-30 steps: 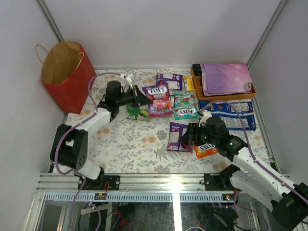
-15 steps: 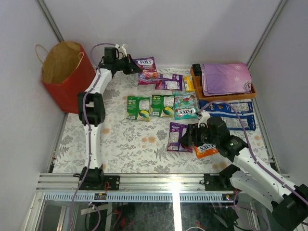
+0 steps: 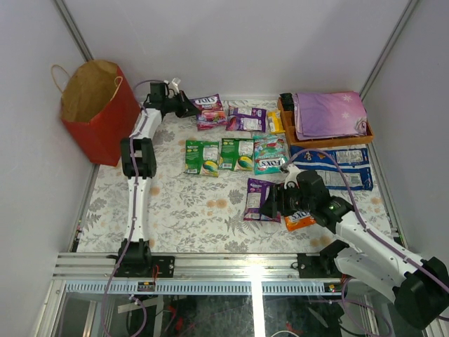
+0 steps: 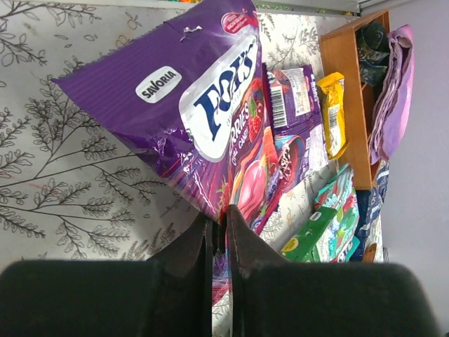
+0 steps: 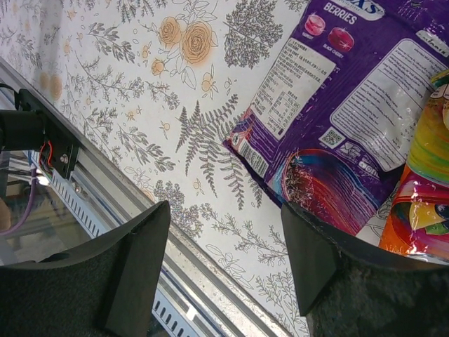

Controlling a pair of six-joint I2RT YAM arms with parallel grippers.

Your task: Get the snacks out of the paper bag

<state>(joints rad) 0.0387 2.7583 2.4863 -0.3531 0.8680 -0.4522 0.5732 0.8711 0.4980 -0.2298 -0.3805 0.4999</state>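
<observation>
- My left jaws are clamped on an edge of a FOX'S packet [image 4: 189, 112], held tilted over the desk's far edge, near other snacks [image 3: 237, 154] lying there.
- My right jaws stand apart above a berries packet [image 5: 337, 105] near the desk's near-right corner, gripping nothing.
- The bag [image 3: 95, 105] stands upright at the far-left corner (I cannot tell whether anything remains inside).
- I judge I'm setting this snack down. Next: lower it flat, part the left jaws, check the bag.
</observation>
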